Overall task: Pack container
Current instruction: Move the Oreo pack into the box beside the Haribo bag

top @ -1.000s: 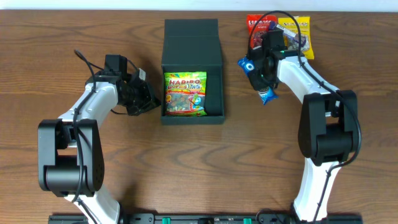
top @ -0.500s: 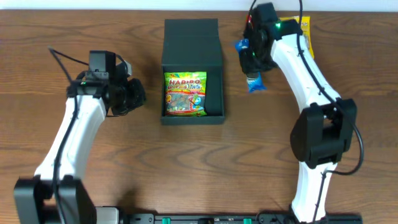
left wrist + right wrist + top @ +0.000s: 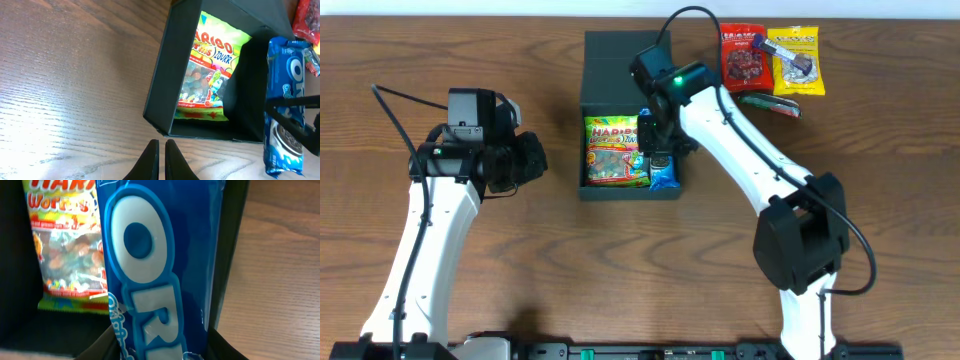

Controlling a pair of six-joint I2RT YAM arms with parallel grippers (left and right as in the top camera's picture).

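The dark container (image 3: 626, 52) sits open at the table's middle back, its lid flap lying away from me. A green Haribo packet (image 3: 616, 151) lies inside on the left. My right gripper (image 3: 658, 140) is shut on a blue Oreo packet (image 3: 663, 176) and holds it over the container's right side. The right wrist view shows the Oreo packet (image 3: 160, 275) between the fingers, above the Haribo packet (image 3: 65, 250). My left gripper (image 3: 160, 150) is shut and empty, just left of the container (image 3: 165, 85); the overhead view shows it there too (image 3: 525, 160).
A red snack packet (image 3: 742, 58), a yellow snack packet (image 3: 796, 60) and a small dark red-green packet (image 3: 775, 104) lie at the back right. Bare wooden table (image 3: 880, 200) surrounds the container.
My right gripper has carried the Oreo packet left from near the back-right packets to over the container. My left arm has drawn back and shifted slightly left.
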